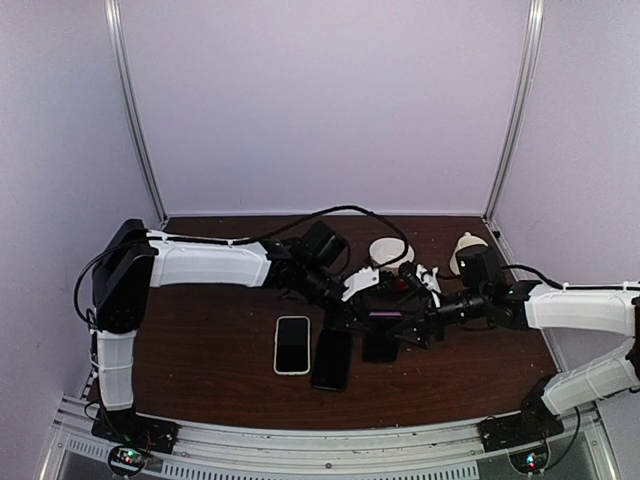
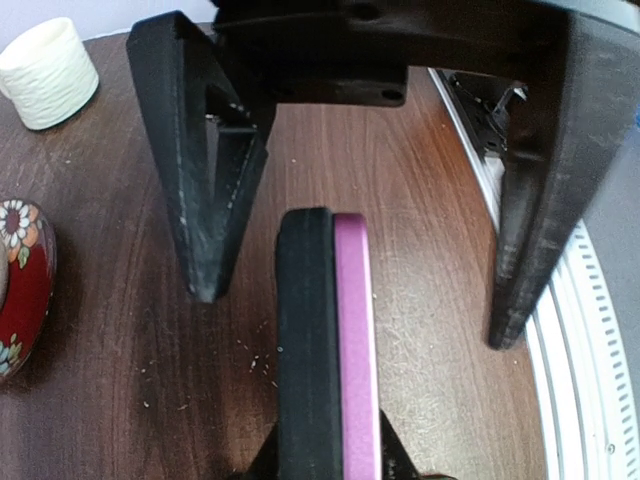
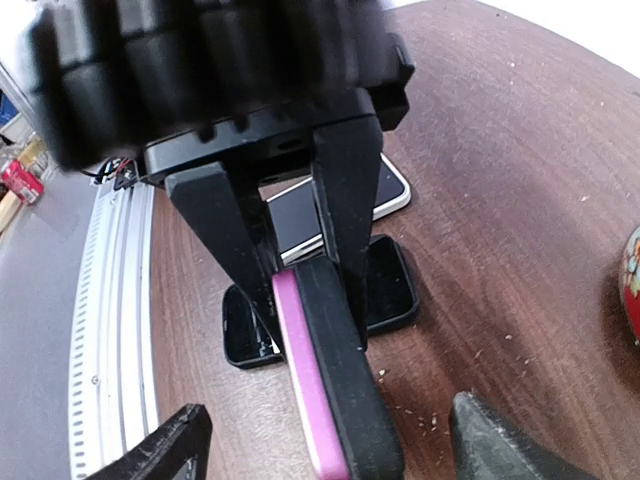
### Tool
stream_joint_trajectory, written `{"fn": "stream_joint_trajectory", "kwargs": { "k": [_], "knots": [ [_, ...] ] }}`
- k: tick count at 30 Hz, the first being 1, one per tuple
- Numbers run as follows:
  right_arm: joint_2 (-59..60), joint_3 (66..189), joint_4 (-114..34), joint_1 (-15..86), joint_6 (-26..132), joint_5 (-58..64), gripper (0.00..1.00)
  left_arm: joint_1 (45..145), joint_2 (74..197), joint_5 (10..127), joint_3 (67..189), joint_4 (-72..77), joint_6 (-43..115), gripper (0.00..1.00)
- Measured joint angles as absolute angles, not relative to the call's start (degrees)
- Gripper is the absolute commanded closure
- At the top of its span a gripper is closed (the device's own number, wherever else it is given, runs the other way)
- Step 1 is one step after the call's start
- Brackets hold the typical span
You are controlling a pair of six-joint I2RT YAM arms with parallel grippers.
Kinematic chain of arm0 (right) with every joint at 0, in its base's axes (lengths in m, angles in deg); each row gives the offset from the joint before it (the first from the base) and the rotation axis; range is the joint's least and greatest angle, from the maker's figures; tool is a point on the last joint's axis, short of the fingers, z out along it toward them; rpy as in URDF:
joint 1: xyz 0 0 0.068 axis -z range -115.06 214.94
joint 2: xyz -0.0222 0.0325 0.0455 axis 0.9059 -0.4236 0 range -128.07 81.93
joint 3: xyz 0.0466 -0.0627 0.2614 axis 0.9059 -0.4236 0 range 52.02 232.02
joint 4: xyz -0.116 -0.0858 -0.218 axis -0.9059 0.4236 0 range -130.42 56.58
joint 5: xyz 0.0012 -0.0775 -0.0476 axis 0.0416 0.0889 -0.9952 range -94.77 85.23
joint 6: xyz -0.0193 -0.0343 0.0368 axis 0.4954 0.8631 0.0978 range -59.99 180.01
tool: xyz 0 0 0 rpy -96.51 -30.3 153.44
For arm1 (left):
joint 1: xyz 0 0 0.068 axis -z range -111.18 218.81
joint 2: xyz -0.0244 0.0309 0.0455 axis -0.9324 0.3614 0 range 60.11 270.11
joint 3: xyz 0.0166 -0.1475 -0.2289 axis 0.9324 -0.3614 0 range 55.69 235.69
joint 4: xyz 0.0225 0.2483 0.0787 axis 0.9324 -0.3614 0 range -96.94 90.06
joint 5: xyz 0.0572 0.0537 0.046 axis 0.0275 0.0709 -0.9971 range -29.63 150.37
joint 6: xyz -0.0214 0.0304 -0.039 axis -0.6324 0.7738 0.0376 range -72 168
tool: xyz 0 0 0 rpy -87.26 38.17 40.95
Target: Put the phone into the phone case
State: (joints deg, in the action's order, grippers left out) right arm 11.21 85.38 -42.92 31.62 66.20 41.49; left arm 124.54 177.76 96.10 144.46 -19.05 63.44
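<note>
Desk [image 1: 200, 350] of dark wood is shown from above, with the left tool [image 1: 378, 306] and the right tool [image 1: 408, 328] brought together over its middle. What is gripped between them is too small there to be made out. A white-rimmed handset [image 1: 291, 345] is laid flat near the front edge, and a black flat piece [image 1: 332, 360] is laid just beside it. In the left wrist view, a black phone case [image 2: 305, 340] is stood on edge, with the purple phone [image 2: 355, 340] pressed flush along its right face. Whether the phone is fully seated in the case cannot be told. The pair is clenched from below by the left tool, while the wide-spread fingers [image 2: 205, 200] of the right tool are hung on either side, apart from it. A white ribbed cup [image 2: 45, 70] and a red floral bowl [image 2: 20, 290] are seen at the left, their insides hidden. In the right wrist view, the case and phone are grasped edgewise by the left tool, the right tool is released, and the two flat pieces are seen on the desk behind.
</note>
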Motion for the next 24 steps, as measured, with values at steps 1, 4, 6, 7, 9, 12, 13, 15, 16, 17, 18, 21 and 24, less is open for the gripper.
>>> {"fn": "stream_joint_trajectory", "kwargs": {
  "k": [1,4,6,7,9,12,13,15,16,17,18,21,24],
  "knots": [
    [11.0,85.3,-42.7,31.7,67.1,41.8,0.38,124.6,177.8,96.1,144.5,-19.4,64.3,1.00],
    [11.0,84.9,-43.2,31.9,68.6,42.1,0.60,124.9,177.8,96.1,144.7,-19.9,66.0,1.00],
    [11.0,83.8,-44.6,31.9,69.0,42.1,0.69,125.0,177.8,96.1,144.9,-20.2,66.9,1.00],
    [11.1,83.2,-45.1,31.9,69.1,42.1,0.72,125.1,177.8,96.1,145.0,-20.3,67.2,1.00],
    [11.3,82.3,-45.6,31.9,69.4,42.1,0.78,125.2,177.8,96.1,145.1,-20.6,67.7,1.00],
    [11.5,81.8,-45.9,31.9,70.7,41.7,0.82,125.4,177.8,96.0,145.2,-20.8,68.1,0.93],
    [11.7,81.6,-45.9,31.9,71.3,41.6,0.84,125.4,177.8,96.1,145.2,-20.8,68.2,0.83],
    [12.3,80.9,-46.1,31.9,72.2,41.5,0.88,125.5,177.8,96.0,145.2,-20.5,68.1,0.65],
    [12.8,80.5,-46.4,31.9,72.5,41.4,0.91,125.7,177.8,96.0,145.1,-20.1,67.9,0.58],
    [13.4,79.9,-46.7,31.9,72.7,41.3,0.93,125.9,177.8,95.7,144.6,-19.0,67.9,0.53],
    [14.0,79.4,-46.7,31.9,72.7,41.0,0.93,126.0,177.6,95.5,143.6,-17.4,67.2,0.52],
    [15.3,78.3,-47.1,31.9,72.9,40.0,0.94,125.9,176.7,94.9,138.6,-12.7,65.1,0.52],
    [15.5,78.2,-47.1,31.9,73.4,39.8,0.94,125.8,175.9,95.1,134.6,-7.9,62.5,0.55]
  ]
}}
